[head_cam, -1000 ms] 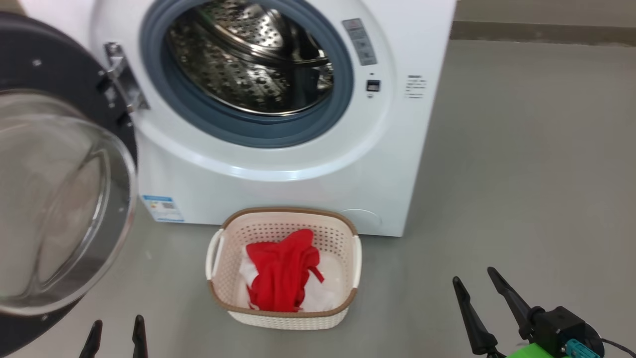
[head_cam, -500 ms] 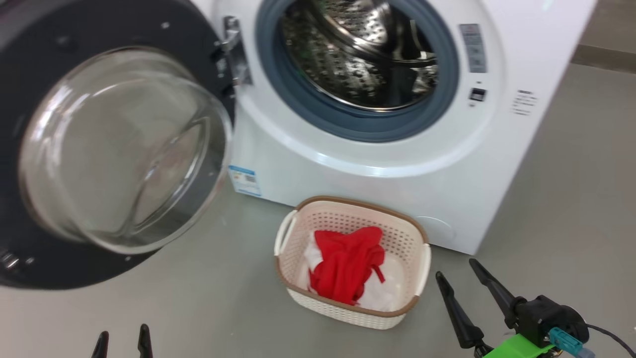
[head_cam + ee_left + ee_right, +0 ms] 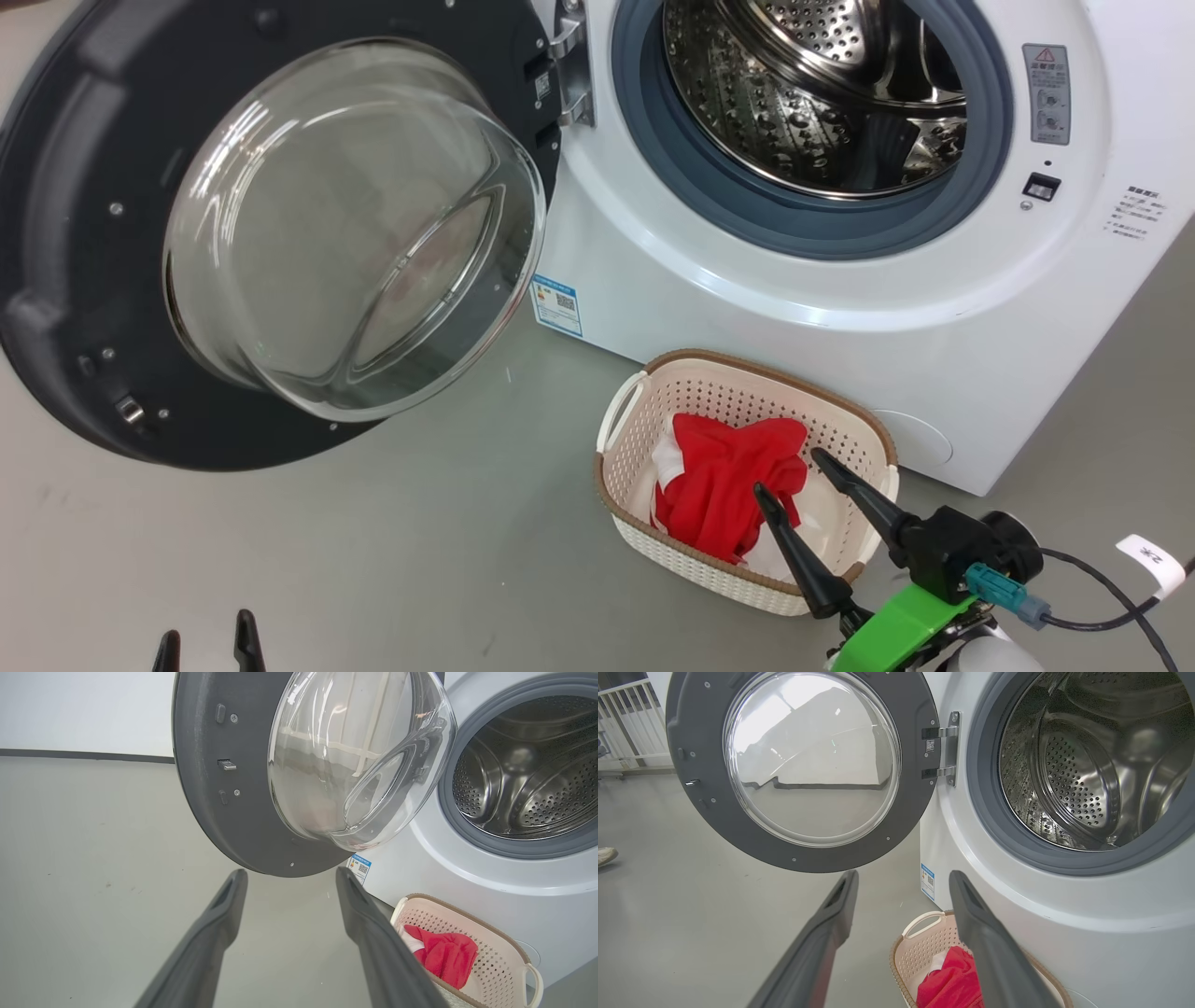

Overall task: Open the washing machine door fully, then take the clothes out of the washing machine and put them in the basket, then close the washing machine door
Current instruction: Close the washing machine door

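Closing the washing machine door (image 3: 271,233) is, I judge, the step that remains, and several things could go wrong with it. The door stands swung wide at the left side of the washing machine (image 3: 747,308), with its glass bowl (image 3: 373,215) facing me. If I push on that smooth bowl and not on the black ring (image 3: 65,252), I may slide off. A too gentle push may leave it not fully shut. The drum (image 3: 803,103) looks empty, but its lowest front part is hidden behind the grey gasket (image 3: 812,229), so a small piece could get trapped. The clothes (image 3: 714,485) lie in the basket (image 3: 695,560), which stands on the floor (image 3: 467,523) just in front of the machine. My right gripper (image 3: 786,470) hangs wide open over it, holding nothing, and I cannot tell how close it is to the red fabric. A careless move away could hook the cloth or tip the basket. My left gripper (image 3: 206,625), also wide open and empty, is low and well apart from the door, so its reach will be long.
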